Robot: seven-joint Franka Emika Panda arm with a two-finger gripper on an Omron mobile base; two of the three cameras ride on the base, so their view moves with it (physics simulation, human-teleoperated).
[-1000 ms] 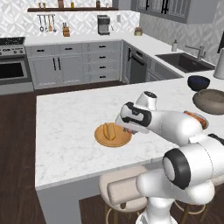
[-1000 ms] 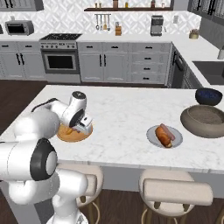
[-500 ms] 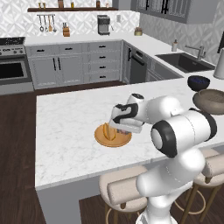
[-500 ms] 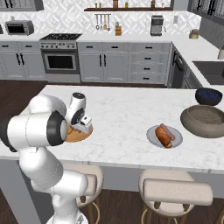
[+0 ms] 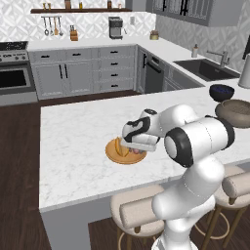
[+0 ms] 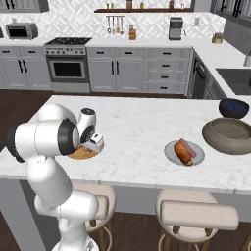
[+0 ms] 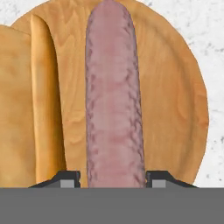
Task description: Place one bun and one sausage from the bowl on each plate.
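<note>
The gripper (image 7: 113, 179) hangs low over the wooden plate (image 7: 175, 87), its two dark tips standing one at each side of a sausage (image 7: 114, 105); the tips flank the near end of it closely, yet whether they press it or stand just clear I cannot tell. In the hand view the sausage runs from 6 o'clock up to 12 o'clock along the middle of the plate, and a bun (image 7: 26, 109) lies beside it at 9 o'clock, parallel and just beside it.

Counted: two plates, the wooden one (image 5: 113, 152) under the gripper (image 5: 133, 146) and a light grey plate (image 6: 171, 152) well apart from it at its 3 o'clock in the right base view; two sausages, one on each plate, the second sausage (image 6: 186, 147) on the grey one; two buns, the second bun (image 6: 182, 156) touching that sausage on the grey plate; one speckled bowl (image 6: 230, 136) at the 3 o'clock edge of the island counter (image 6: 142, 127), and one dark blue bowl (image 6: 233, 107) just behind it.

The arm is folded tight: from the base it rises, bends at a large elbow, and doubles back low over the counter, the hand pointing down onto the wooden plate.
</note>
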